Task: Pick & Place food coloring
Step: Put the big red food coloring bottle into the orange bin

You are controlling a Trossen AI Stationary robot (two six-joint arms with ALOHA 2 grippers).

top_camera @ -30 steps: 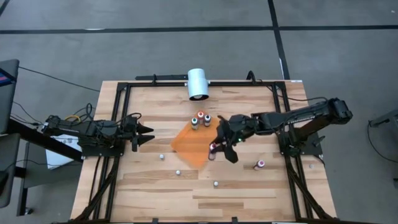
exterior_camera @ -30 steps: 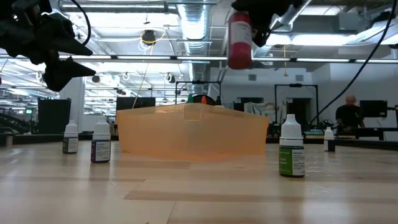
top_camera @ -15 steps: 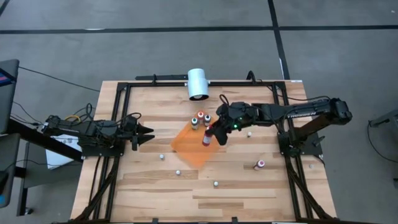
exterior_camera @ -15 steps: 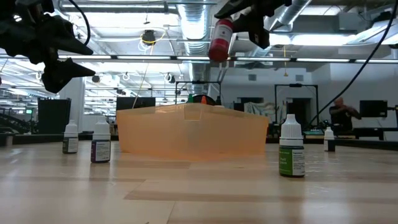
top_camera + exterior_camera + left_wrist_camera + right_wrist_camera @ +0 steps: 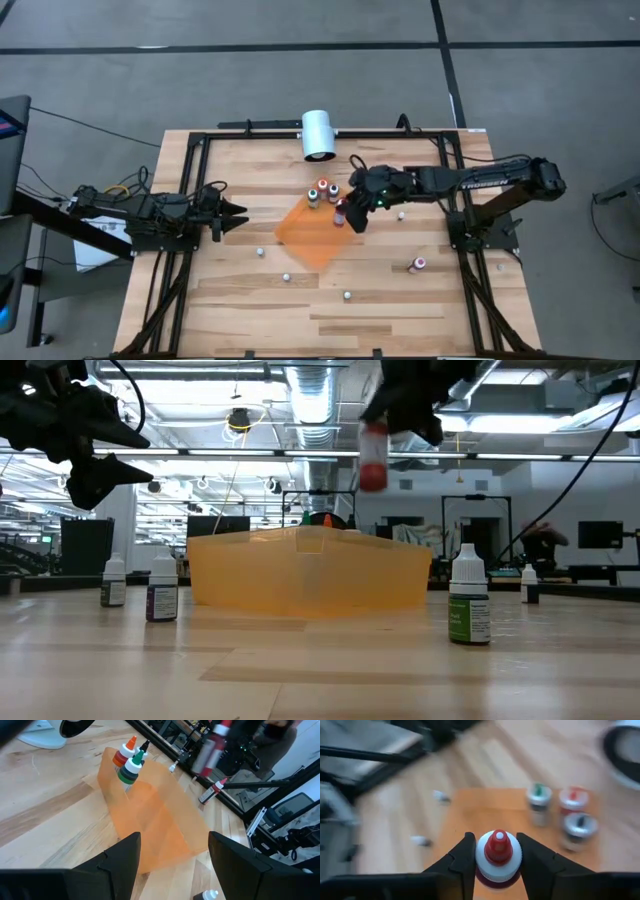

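Note:
My right gripper (image 5: 346, 213) hangs over the far right part of the orange sheet (image 5: 312, 232), shut on a red-capped food coloring bottle (image 5: 373, 457). Three more bottles (image 5: 539, 800) (image 5: 572, 799) (image 5: 578, 827) stand upright on the sheet's far corner. The sheet's raised edge (image 5: 310, 572) shows in the low view. A green-labelled bottle (image 5: 468, 602) and a purple-labelled one (image 5: 162, 591) stand on the table in front of the sheet. My left gripper (image 5: 172, 855) waits open at the table's left side, pointing toward the sheet. My right gripper pinches the bottle between its two fingers (image 5: 462, 857), just under the red cap, at the white collar (image 5: 498, 862). The fingers slant down from the table's right side. The bottle hangs below them, cap up and close to upright, lifted clear of the sheet.
A white cylinder (image 5: 318, 135) lies at the far edge. A pink-capped bottle (image 5: 418, 265) stands on the table at the near right. Small white bits (image 5: 286, 277) (image 5: 347, 295) dot the near half. A black frame (image 5: 190, 150) rims the table.
My right gripper has carried the red-capped bottle from the sheet's near right edge toward the far edge, closer to the three standing bottles. Its wrist has rolled. The bottle tipped on the way and now hangs nearly upright, still clear of the sheet.

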